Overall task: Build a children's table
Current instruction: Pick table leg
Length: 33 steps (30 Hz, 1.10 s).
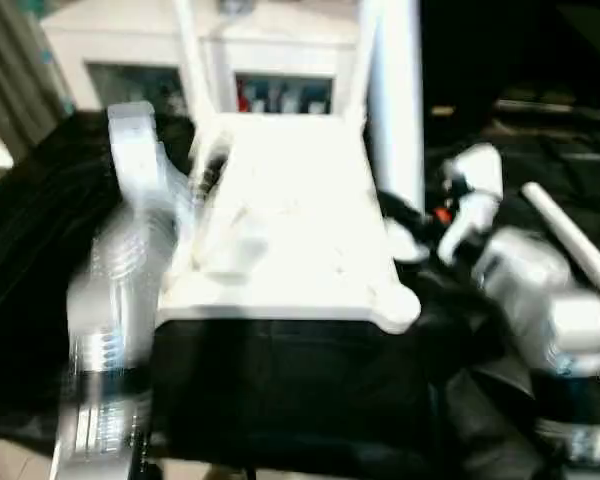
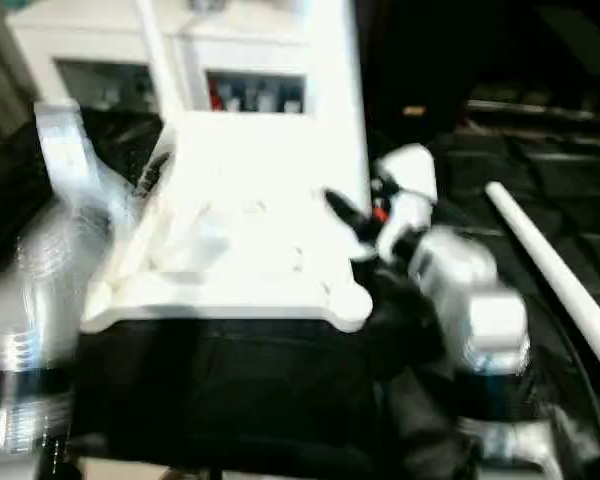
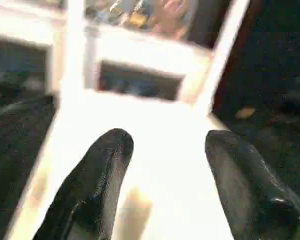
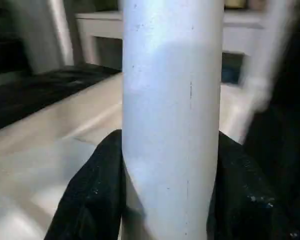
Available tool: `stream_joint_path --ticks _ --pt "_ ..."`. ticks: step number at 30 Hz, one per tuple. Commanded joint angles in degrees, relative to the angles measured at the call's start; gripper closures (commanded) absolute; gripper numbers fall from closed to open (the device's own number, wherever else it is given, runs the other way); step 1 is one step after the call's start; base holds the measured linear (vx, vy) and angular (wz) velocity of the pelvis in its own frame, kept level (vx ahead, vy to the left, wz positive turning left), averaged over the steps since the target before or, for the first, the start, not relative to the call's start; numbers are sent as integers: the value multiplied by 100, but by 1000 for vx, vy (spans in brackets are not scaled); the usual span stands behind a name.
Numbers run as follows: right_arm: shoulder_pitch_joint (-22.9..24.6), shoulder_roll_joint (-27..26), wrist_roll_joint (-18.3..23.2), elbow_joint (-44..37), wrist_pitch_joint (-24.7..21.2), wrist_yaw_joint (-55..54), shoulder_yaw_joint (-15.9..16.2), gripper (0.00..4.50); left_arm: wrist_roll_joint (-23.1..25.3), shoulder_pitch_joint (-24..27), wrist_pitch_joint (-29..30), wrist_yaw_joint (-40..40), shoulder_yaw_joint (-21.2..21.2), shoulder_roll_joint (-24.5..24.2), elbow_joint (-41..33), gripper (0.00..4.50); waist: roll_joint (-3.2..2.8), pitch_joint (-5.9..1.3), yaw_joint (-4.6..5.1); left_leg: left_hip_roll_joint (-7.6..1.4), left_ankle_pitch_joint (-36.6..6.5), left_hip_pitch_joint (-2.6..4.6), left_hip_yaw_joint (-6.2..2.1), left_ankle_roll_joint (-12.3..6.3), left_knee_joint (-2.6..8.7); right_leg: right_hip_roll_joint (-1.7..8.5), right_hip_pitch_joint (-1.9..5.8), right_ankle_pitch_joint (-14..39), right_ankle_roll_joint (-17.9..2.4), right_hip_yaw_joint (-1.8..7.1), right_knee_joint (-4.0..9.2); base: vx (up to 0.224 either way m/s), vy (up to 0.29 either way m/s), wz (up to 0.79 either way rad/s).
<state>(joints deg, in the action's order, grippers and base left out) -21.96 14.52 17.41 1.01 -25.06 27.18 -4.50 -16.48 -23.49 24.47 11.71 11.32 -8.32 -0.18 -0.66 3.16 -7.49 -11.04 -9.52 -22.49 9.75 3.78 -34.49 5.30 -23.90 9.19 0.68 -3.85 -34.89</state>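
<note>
The white plastic tabletop (image 1: 290,220) lies flat on the black-draped surface (image 1: 300,400), rounded corner sockets showing. White legs stand upright from it. The right claw (image 4: 170,200) grips one leg (image 4: 172,115) between its fingers. The left claw (image 3: 165,170) hangs open over the tabletop, holding nothing. Another leg (image 2: 555,275) lies loose on the surface.

A work table (image 1: 310,400) draped in black cloth carries the white tabletop (image 1: 290,230), lying flat near its middle. To the right, a loose white leg (image 2: 555,280) lies slanted on the cloth, well apart from the tabletop.
</note>
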Motion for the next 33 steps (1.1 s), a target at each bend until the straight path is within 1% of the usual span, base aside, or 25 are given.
stream_joint_path --ticks 1,2,5,6,7,8,9,10,11,13,14,15,16,18,20,21,22,23,24,25,27,30,31,32,33 --pt "252 -230 93 -239 155 -148 -16 262 238 79 -125 -222 -306 68 -424 166 -28 -437 49 -149 -1498 123 -36 125 440 200 266 1486 -802 187 431 0 0 0" --pt "303 -275 138 -272 155 -138 -21 262 263 115 -148 -278 -320 109 -445 166 -9 -451 44 -154 -1535 123 -41 112 441 202 280 1459 -805 188 424 0 0 0" --pt "387 -434 426 -377 188 42 -76 262 275 91 -171 -326 -386 169 -430 166 -5 -412 54 -151 -1728 101 -53 91 472 217 282 1660 -774 189 455 0 0 0" --pt "395 -503 590 -440 198 143 -89 262 495 -22 -139 -360 -613 52 -251 166 34 -387 62 -129 -1872 117 -45 50 477 206 254 1972 -631 187 493 0 0 0" --pt "395 -526 641 -462 199 178 -91 262 607 -70 -122 -381 -718 -5 -169 166 27 -380 90 -122 -1946 105 -59 69 484 225 265 2242 -493 183 514 0 0 0" --pt "373 -536 710 -489 216 308 -30 262 936 -274 -46 -465 -955 -92 146 166 26 -377 96 -117 -1954 105 -63 69 489 218 260 2347 -409 178 532 0 0 0" --pt "359 -532 723 -495 231 382 18 262 1125 -394 -1 -519 -1066 -118 329 166 20 -372 108 -100 -2041 154 -60 82 471 206 207 2610 -247 179 571 0 0 0" --pt "347 -507 687 -496 259 499 126 262 1288 -569 -21 -554 -1175 -63 555 166 27 -368 123 -94 -1998 122 -71 98 483 220 233 2759 -154 171 595 0 0 0" --pt "339 -489 669 -491 265 556 178 262 1330 -651 -87 -542 -1217 -26 650 166 28 -371 111 -97 -1970 124 -77 109 482 231 233 2797 -132 167 607 0 0 0" --pt "325 -466 632 -471 273 636 244 262 1315 -776 -177 -507 -1259 61 759 166 49 -380 108 -116 -1901 105 -85 119 486 250 243 2729 -226 167 591 0 0 0" --pt "257 -437 593 -373 279 738 327 262 1099 -1092 -211 -306 -1339 307 910 166 99 -377 127 -113 -1860 88 -73 106 484 249 251 2701 -258 167 593 0 0 0" --pt "206 -421 563 -302 279 753 352 262 1004 -1251 -187 -123 -1454 393 938 166 69 -402 88 -114 -1796 128 -59 92 460 262 214 2586 -378 181 596 0 0 0" --pt "168 -401 540 -244 281 747 375 262 912 -1365 -230 36 -1549 458 912 166 48 -406 83 -122 -1750 113 -70 97 459 264 223 2462 -438 181 566 0 0 0" --pt "122 -344 462 -153 276 721 412 262 702 -1480 -232 252 -1611 556 763 166 69 -402 74 -133 -1669 90 -67 81 466 259 241 2132 -590 185 530 0 0 0" --pt "98 -260 335 -47 323 740 474 262 431 -1583 -175 482 -1583 694 533 166 96 -414 77 -136 -1518 63 -57 60 455 270 285 1814 -741 192 476 0 0 0" --pt "95 -231 305 -17 338 761 497 262 362 -1619 -152 555 -1573 741 470 166 99 -419 66 -132 -1396 64 -39 19 435 269 288 1627 -827 199 461 0 0 0" --pt "99 -221 298 -8 345 776 512 262 324 -1639 -157 627 -1595 769 408 166 121 -421 77 -120 -1273 47 -28 -48 416 263 309 1447 -891 203 443 0 0 0" --pt "99 -221 298 -8 345 776 512 262 324 -1639 -157 627 -1595 769 408 166 116 -424 75 -115 -1209 37 -29 -74 411 259 324 1391 -902 200 427 0 0 0" --pt "99 -220 320 -12 333 796 530 262 199 -1656 -112 814 -1664 842 261 166 146 -437 87 -103 -1075 27 -18 -137 397 257 340 1311 -902 197 417 0 0 0" --pt "91 -216 316 -7 333 813 542 262 181 -1664 -114 878 -1697 870 232 166 128 -454 78 -111 -948 33 -20 -188 380 253 336 1179 -939 198 392 0 0 0" --pt "55 -209 304 30 344 852 567 262 235 -1691 -201 916 -1763 857 311 166 138 -441 79 -122 -888 47 -10 -266 376 240 324 1092 -1018 197 392 0 0 0" --pt "20 -206 302 67 361 876 580 262 255 -1696 -244 905 -1771 834 349 166 122 -436 80 -131 -961 55 -15 -259 385 238 325 1193 -1010 195 397 0 0 0" --pt "-7 -200 304 93 372 895 591 262 248 -1700 -246 903 -1754 826 356 166 154 -433 81 -135 -995 56 -13 -247 388 244 327 1244 -1003 195 400 0 0 0" --pt "-29 -193 300 113 386 915 606 262 215 -1701 -234 917 -1732 827 358 166 149 -428 81 -137 -1028 58 -17 -235 396 246 325 1301 -1000 193 400 0 0 0" --pt "-53 -184 300 140 409 930 632 262 215 -1706 -233 926 -1726 825 363 166 162 -416 87 -134 -1112 61 -9 -214 399 247 318 1454 -959 194 424 0 0 0"
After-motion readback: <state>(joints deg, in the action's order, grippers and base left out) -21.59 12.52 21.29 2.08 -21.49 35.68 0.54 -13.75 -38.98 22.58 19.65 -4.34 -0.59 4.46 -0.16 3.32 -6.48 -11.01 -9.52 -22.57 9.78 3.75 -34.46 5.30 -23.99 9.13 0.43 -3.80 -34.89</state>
